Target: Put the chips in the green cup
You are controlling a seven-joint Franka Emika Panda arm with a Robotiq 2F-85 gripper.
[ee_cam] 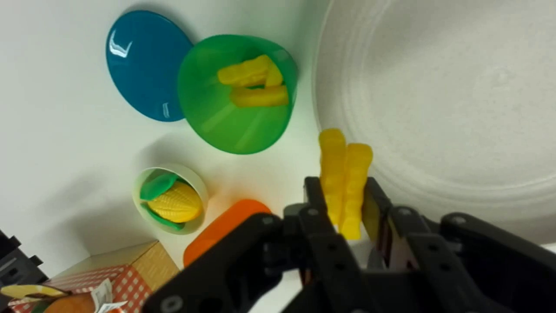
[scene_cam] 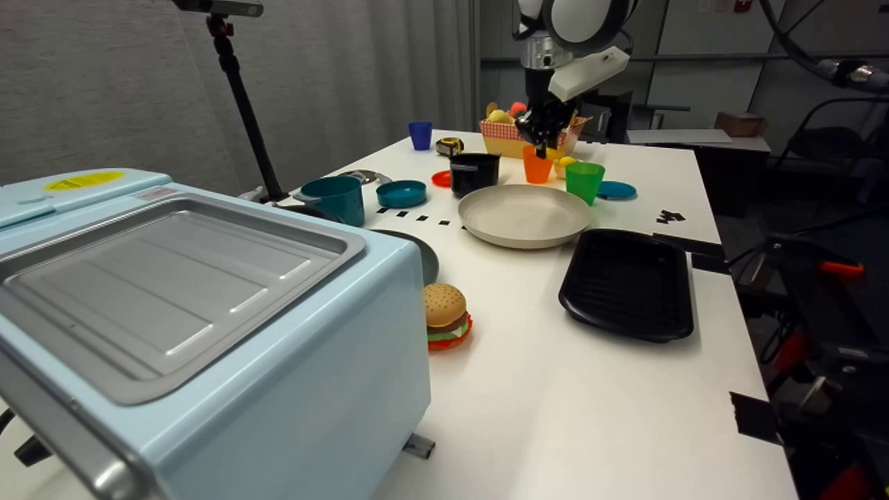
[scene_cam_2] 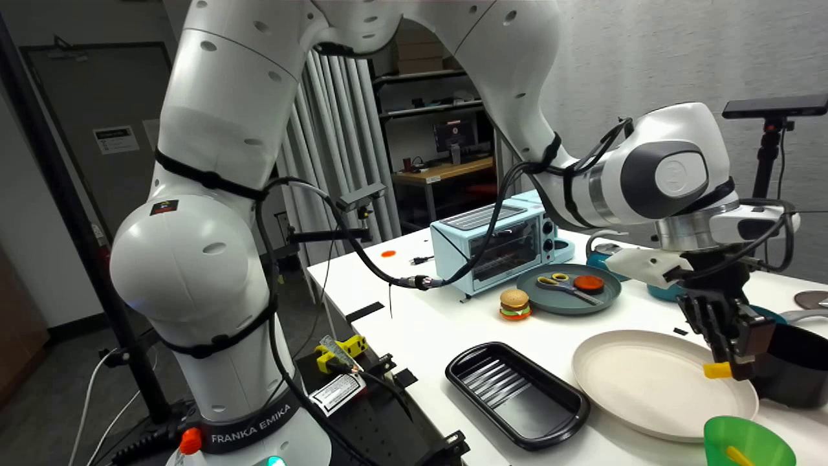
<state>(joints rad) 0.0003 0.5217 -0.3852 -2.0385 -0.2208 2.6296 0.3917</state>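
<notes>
Tabletop [scene_cam: 507,417]: 1 light-blue toaster oven [scene_cam: 305,364]; 1 toy burger [scene_cam: 446,316], near it; 1 cream plate [scene_cam: 524,217]; 1 black baking dish [scene_cam: 628,285], near plate; 1 green cup [scene_cam: 585,182], upright, just beside plate; 1 orange cup [scene_cam: 536,170], partly behind end effector [scene_cam: 542,148].

I'm clearly in a robotics lab: a cable-strapped, white, jointed robot arm [scene_cam_2: 194,259] stands near left, a stand-mounted, black, bar-shaped camera [scene_cam_2: 776,107] far right, a dark monitor [scene_cam_2: 454,134] over the far wood-topped desk [scene_cam_2: 446,171].

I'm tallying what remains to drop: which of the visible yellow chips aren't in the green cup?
The two chips pinched side by side in the end effector; the other visible chips lie inside the green cup.
</notes>
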